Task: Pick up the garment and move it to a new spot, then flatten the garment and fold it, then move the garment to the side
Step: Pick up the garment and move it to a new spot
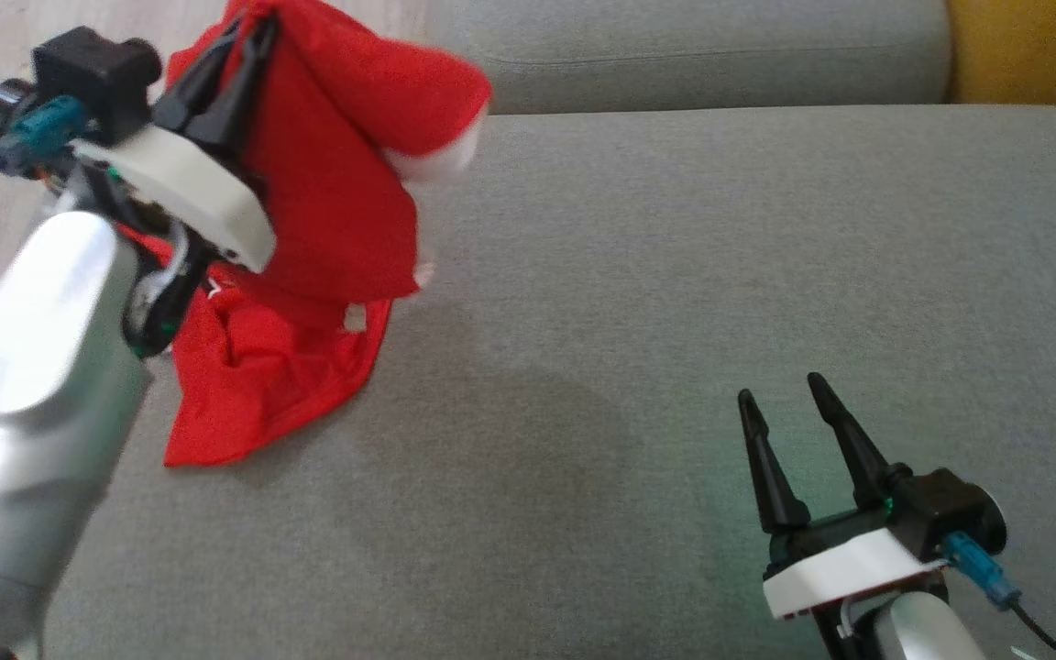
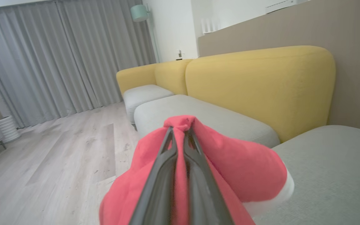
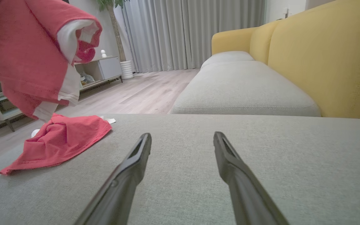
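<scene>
Left claw pinches the bunched top of red fabric garment with white trim, lifted at left; its lower end hangs above grey fabric sofa cushion. Right claw spread, empty, lower right.

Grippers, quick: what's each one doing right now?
Left gripper: shut on the red garment, all of it lifted.
Right gripper: open, holding nothing.
</scene>
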`<state>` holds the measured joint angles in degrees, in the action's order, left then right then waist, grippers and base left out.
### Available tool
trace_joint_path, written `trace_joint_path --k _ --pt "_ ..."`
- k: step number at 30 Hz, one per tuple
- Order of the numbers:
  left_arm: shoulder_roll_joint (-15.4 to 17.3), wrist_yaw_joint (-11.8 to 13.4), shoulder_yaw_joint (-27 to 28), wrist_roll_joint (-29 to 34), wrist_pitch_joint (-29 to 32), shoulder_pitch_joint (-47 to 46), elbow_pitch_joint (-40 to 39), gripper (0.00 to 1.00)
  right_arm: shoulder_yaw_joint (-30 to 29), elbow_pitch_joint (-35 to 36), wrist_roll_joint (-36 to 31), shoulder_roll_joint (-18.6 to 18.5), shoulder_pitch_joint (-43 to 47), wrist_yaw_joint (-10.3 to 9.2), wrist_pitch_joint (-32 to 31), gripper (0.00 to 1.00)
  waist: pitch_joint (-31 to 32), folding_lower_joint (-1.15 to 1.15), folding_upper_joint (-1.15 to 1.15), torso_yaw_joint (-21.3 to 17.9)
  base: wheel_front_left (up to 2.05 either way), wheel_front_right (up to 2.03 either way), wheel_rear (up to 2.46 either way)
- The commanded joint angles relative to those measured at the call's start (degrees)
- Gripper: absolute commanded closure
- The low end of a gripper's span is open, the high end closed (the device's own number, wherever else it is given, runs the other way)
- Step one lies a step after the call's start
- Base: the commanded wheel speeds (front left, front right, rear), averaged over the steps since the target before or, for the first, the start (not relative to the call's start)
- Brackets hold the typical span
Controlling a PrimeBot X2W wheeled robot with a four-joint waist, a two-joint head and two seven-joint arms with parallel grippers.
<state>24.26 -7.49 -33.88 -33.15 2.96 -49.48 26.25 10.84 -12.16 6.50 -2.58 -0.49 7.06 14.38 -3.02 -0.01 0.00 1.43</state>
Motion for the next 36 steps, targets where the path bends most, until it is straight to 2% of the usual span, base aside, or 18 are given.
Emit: trace_joint_path --k 1,6,12,17,18,23,24,25,27,30,36 --pt "1.24 0.30 1.28 0.16 0.51 -2.31 -3.49 1.00 0.82 1.99 0.48 -0.30 -1.63 0.43 0.62 0.00 0.07 0.01 0.00 -1.09 0.00 0.00 0.00" --pt "-0.55 0.25 -1.49 -0.05 1.84 -0.88 -8.25 1.00 -0.12 2.73 0.90 -0.30 -2.54 0.43 0.62 0.00 -0.59 0.01 0.00 -4.90 0.00 0.00 0.00" --pt "-3.35 0.22 -4.78 -0.04 3.49 -0.39 -11.03 1.00 -0.39 4.12 1.78 -0.30 -4.21 0.43 0.62 0.00 -2.66 0.01 0.00 -12.56 0.00 0.00 0.00" --pt "-4.99 0.16 -8.02 1.66 4.07 -2.09 -9.16 1.00 1.00 6.25 3.50 -0.30 -5.46 0.43 0.62 0.00 -5.83 0.01 0.00 -19.83 0.00 0.00 0.00" --pt "-4.99 0.16 -8.02 1.66 4.07 -2.09 -9.16 1.00 1.00 6.25 3.50 -0.30 -5.46 0.43 0.62 0.00 -5.83 0.01 0.00 -19.83 0.00 0.00 0.00" --pt "-5.80 0.04 -13.17 3.38 2.86 -6.48 -3.33 1.00 3.17 7.98 5.58 -0.30 -6.39 0.43 0.62 0.00 -9.50 0.01 0.00 -26.13 0.00 0.00 0.00" --pt "-5.91 0.03 -14.72 3.49 2.13 -7.65 -2.12 0.86 3.51 8.20 5.95 -0.30 -6.50 0.43 0.62 0.00 -10.10 0.01 0.00 -26.94 0.00 0.00 0.00" --pt "-6.06 0.03 -15.73 3.49 1.19 -8.75 -0.55 0.00 3.79 8.41 6.26 -0.30 -6.58 0.43 0.62 0.00 -10.61 0.01 0.00 -27.54 0.00 0.00 0.00" --pt "-5.87 0.02 -18.45 5.04 -0.44 -11.28 2.96 0.00 4.19 8.84 6.74 -0.30 -6.68 0.43 0.62 0.00 -11.44 0.01 0.00 -28.25 0.00 0.00 0.00" --pt "-6.63 0.01 -19.65 4.57 -3.72 -13.42 7.78 0.00 4.19 9.26 7.10 -0.30 -6.43 0.43 0.62 0.00 -11.98 0.01 0.00 -27.89 0.00 0.00 0.00" --pt "-6.74 0.02 -20.51 3.17 -9.20 -14.24 13.93 0.00 3.36 9.03 5.85 -0.30 -6.32 0.43 0.62 0.00 -11.00 0.01 0.00 -23.48 0.00 0.00 0.00"
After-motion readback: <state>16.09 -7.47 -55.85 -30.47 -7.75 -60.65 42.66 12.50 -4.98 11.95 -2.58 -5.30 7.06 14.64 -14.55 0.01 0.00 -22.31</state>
